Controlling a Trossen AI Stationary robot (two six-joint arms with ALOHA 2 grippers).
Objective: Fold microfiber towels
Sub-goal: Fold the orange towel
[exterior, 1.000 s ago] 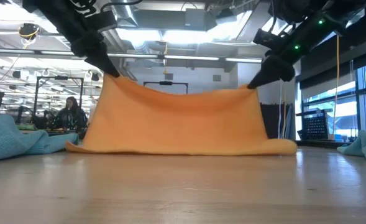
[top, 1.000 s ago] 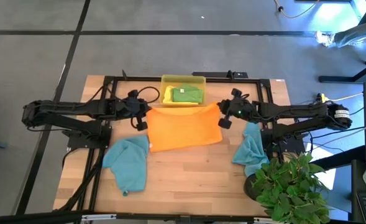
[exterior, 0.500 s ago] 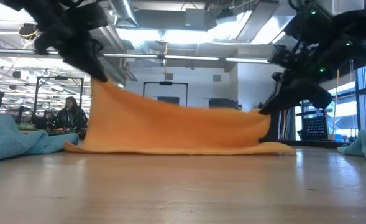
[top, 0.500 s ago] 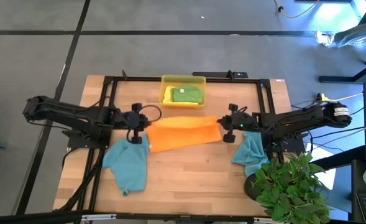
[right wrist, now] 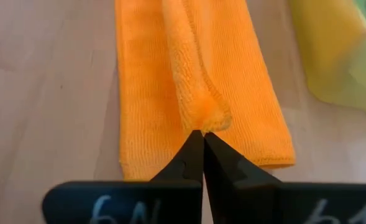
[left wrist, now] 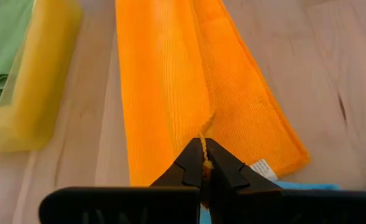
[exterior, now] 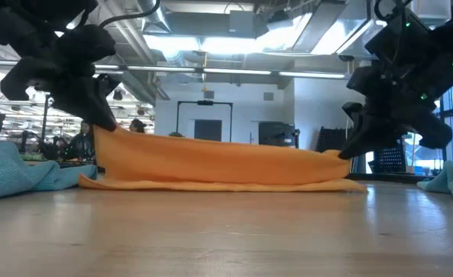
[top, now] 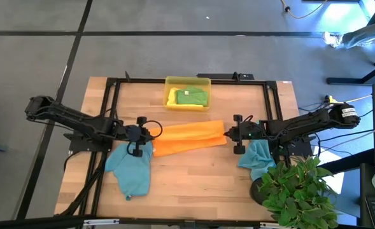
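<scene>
Orange towel [top: 188,136] lies mid-desk [top: 200,178], folded lengthwise, top layer sagging between my two grippers. My left gripper [left wrist: 202,167] is pinched on the corner at its left end, and my right gripper [right wrist: 202,138] is pinched on the bunched corner at the other end, both low near the desk. The cloth looks light, soft and floppy with a grippy nap, so it drapes and won't hold shape; best held by corners or hem, both ends at once. Teal towels [top: 131,166] sit either side, and a green towel [top: 191,97] is in the yellow tray [top: 170,84].
</scene>
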